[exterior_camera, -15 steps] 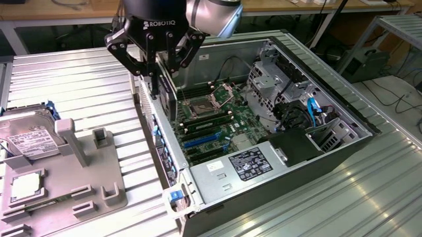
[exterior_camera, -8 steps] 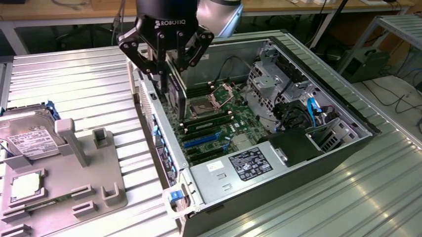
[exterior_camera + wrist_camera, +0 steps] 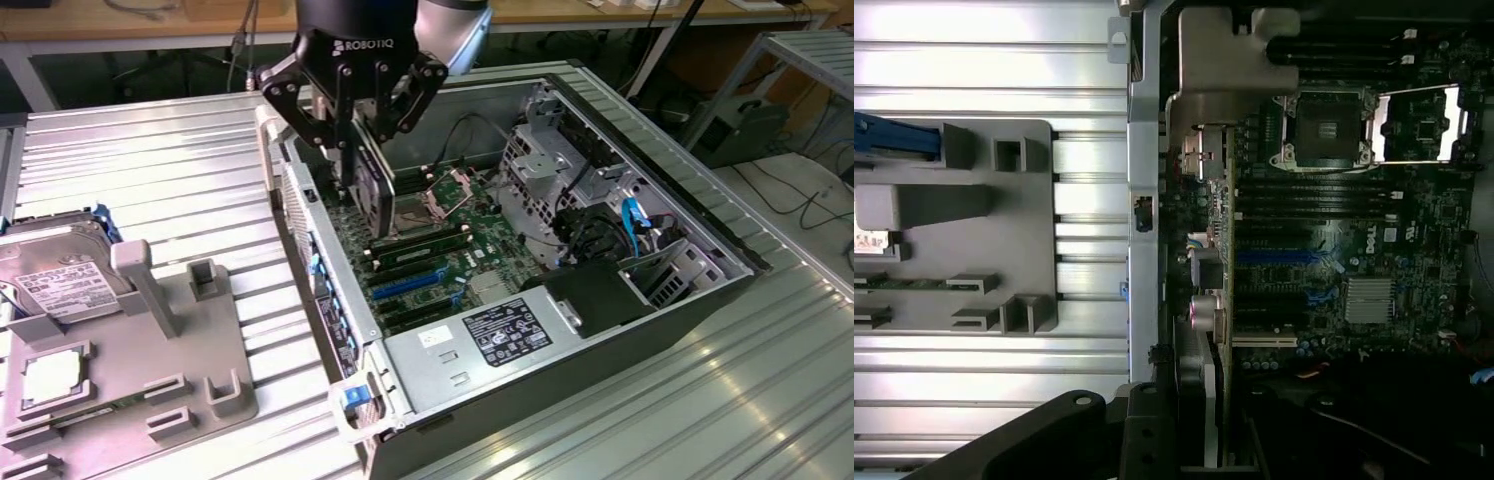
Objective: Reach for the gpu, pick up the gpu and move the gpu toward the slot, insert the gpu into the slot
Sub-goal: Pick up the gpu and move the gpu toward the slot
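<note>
Your black gripper has its fingers partly closed on the top edge of the thin greenish-brown gpu card. The card hangs upright just above the green motherboard in the open grey case. I judge it light, stiff and fragile, so grip only bare board edges.

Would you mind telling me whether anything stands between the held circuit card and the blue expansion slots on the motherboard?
Nothing visible does. The black gripper holds the thin dark circuit card upright above the green motherboard; the blue expansion slots lie bare, with no cable across them.
</note>
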Robot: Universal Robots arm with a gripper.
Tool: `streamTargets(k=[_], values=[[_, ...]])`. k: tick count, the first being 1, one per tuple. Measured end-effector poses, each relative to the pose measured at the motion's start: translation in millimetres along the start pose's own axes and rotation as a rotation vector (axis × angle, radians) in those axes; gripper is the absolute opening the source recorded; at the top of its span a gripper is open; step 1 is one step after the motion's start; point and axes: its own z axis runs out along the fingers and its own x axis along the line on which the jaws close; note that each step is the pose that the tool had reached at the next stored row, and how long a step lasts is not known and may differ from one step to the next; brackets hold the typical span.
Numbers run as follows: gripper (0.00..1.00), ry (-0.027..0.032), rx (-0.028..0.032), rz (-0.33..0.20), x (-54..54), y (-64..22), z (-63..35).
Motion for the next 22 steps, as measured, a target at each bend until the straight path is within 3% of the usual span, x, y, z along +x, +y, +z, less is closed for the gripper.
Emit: streamTargets(k=[22], values=[[0.29, 0.0000, 0.0000, 0.000, -30.2, -0.3, 0.3]])
